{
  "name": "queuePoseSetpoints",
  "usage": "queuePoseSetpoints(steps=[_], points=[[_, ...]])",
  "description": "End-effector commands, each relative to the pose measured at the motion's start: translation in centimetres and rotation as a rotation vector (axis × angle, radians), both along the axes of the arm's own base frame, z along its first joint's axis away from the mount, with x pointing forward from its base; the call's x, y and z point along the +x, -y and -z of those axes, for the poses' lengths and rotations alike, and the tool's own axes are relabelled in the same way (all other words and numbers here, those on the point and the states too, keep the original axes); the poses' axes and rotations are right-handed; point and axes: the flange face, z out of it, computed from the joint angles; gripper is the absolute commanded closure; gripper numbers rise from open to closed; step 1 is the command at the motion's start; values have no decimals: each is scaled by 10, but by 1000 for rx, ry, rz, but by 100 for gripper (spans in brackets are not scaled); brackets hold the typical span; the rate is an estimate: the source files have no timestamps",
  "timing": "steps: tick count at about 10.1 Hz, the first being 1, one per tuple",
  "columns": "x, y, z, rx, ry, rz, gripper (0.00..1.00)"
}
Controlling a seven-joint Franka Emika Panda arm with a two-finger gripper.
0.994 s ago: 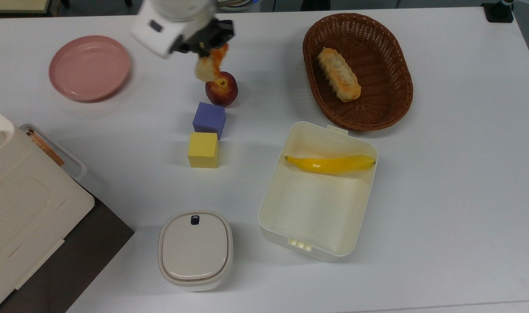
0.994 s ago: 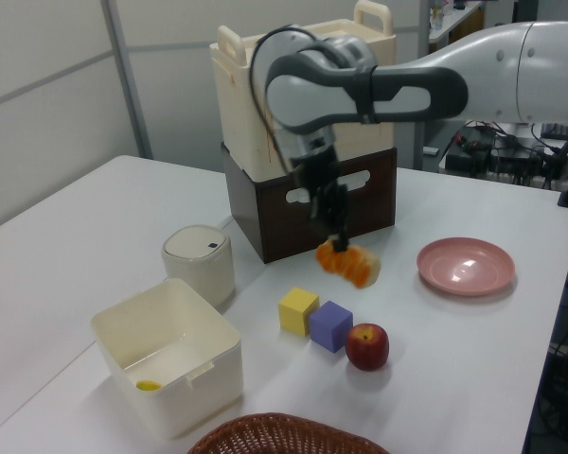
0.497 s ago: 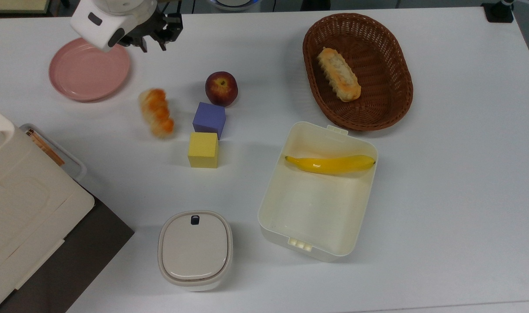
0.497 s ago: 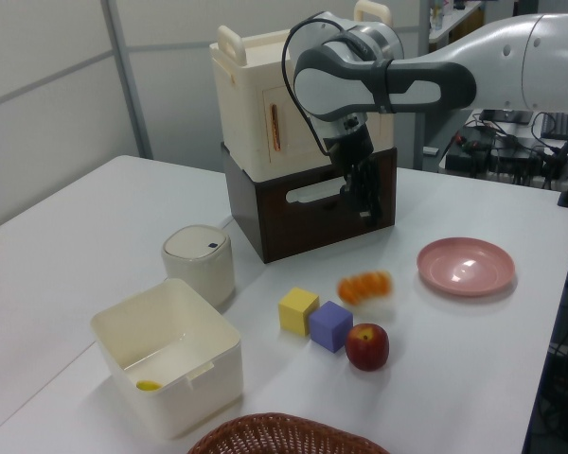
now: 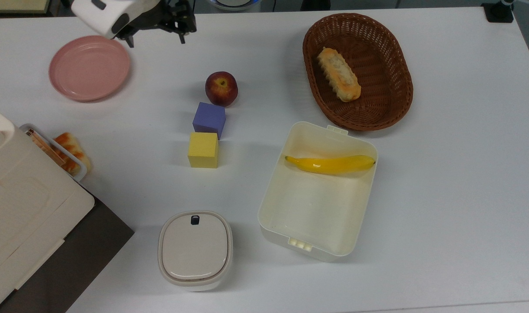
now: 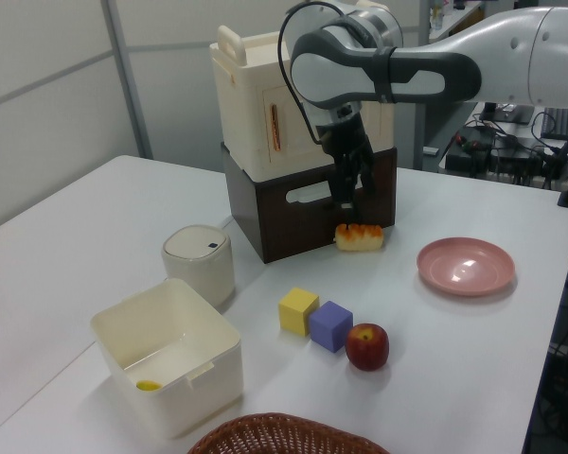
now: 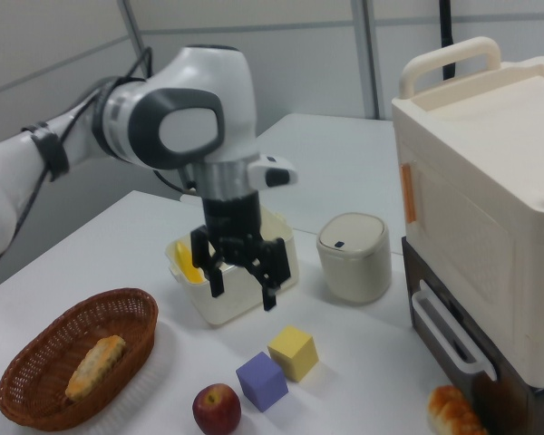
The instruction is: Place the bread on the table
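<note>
The bread (image 5: 71, 149), a stubby cream piece with orange patches, lies on the white table (image 5: 442, 195) against the foot of the stacked crates. It lies by the dark crate's front in the left view (image 6: 360, 236) and at the bottom right corner of the right view (image 7: 453, 412). My gripper (image 5: 155, 38) hangs open and empty in the air, apart from the bread, near the far table edge beside the pink plate. In the left view the gripper (image 6: 350, 194) is above the bread. The gripper (image 7: 243, 290) has its fingers spread wide in the right view.
A pink plate (image 5: 89, 67), an apple (image 5: 221, 88), a purple cube (image 5: 209, 119) and a yellow cube (image 5: 203, 150) sit mid-table. A wicker basket (image 5: 390, 100) holds a long loaf (image 5: 338, 80). A cream bin (image 5: 308, 217) holds a banana (image 5: 329, 164). A lidded pot (image 5: 195, 250) and stacked crates (image 5: 25, 208) stand nearby.
A second ago the gripper held the bread above the apple. It let go, the bread tumbled across the table to the crates, and the open gripper drew back toward the far edge.
</note>
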Motion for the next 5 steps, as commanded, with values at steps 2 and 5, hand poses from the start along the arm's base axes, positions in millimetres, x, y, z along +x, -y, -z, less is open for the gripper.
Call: queuePoseSetpoints(steps=[2, 5], points=[[13, -29, -18, -21, 152, 7, 0], [19, -25, -22, -36, 211, 35, 0]])
